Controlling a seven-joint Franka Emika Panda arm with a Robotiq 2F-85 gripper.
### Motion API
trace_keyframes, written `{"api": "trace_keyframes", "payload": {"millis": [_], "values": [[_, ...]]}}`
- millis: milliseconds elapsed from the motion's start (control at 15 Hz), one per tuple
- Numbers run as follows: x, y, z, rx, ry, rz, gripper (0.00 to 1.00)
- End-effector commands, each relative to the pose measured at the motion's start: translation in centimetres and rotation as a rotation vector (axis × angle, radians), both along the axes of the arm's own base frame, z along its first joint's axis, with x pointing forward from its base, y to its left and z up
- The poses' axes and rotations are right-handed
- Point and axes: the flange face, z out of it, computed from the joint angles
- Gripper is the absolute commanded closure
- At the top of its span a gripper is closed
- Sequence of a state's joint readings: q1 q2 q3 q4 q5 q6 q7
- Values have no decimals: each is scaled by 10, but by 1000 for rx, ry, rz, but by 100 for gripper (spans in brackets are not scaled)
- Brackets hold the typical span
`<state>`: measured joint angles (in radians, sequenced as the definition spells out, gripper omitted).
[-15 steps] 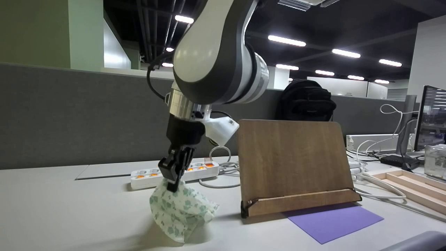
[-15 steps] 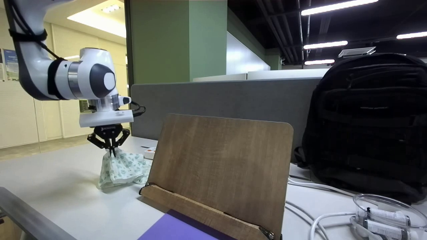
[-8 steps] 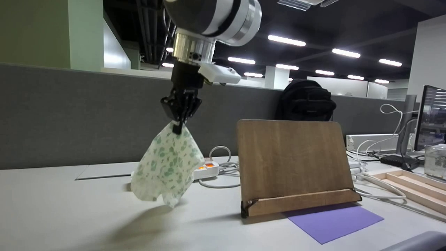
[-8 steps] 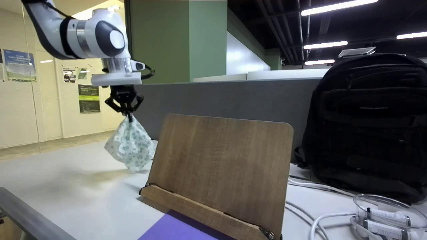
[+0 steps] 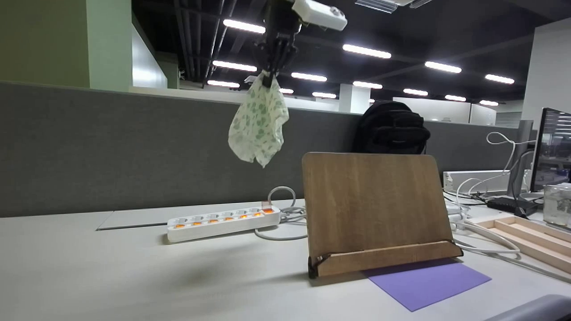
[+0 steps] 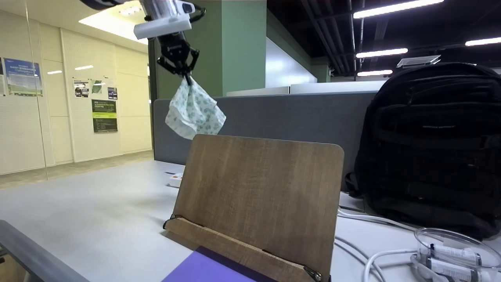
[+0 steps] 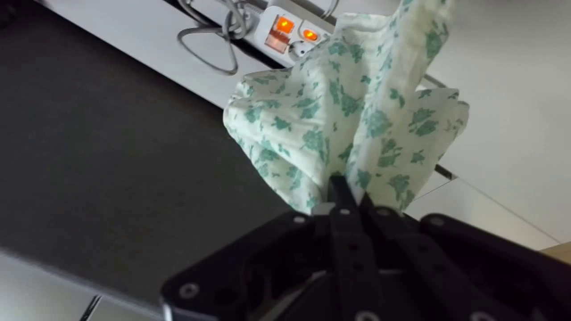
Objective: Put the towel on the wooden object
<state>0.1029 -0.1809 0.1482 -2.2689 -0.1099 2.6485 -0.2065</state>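
Note:
The towel, white with green leaf prints, hangs in the air in both exterior views [image 5: 260, 122] [image 6: 195, 111] and fills the upper middle of the wrist view [image 7: 348, 111]. My gripper [image 5: 269, 79] [image 6: 188, 78] is shut on the towel's top; its fingertips also show in the wrist view [image 7: 349, 191]. The wooden object is a brown tilted board with a front ledge, standing on the table in both exterior views [image 5: 374, 200] [image 6: 262, 196]. The towel is higher than the board, apart from it and toward its left edge in an exterior view.
A white power strip [image 5: 223, 224] with cables lies on the table; it shows in the wrist view [image 7: 285, 35]. A grey partition [image 5: 134, 151] stands behind. A purple sheet [image 5: 428, 283] lies before the board. A black backpack [image 6: 426, 149] and clear container [image 6: 458, 254] are nearby.
My gripper has risen with the towel in it, lifting it off the table, and moved toward the wooden board. The board has not moved.

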Motion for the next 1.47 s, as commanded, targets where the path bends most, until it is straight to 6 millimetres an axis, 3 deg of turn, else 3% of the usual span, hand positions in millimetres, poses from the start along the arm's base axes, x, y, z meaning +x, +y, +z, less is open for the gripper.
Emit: {"api": "trace_keyframes", "payload": {"millis": [0, 133, 467, 867, 1067, 1400], "values": [[-4, -8, 15, -4, -16, -20, 98], [-11, -18, 33, -7, -28, -41, 98], [-17, -31, 33, -40, -13, -41, 100], [-34, -100, 45, -113, 11, -140, 100], [-46, -131, 41, -124, 34, -199, 100], [-69, -158, 16, -115, 86, -256, 100]]}}
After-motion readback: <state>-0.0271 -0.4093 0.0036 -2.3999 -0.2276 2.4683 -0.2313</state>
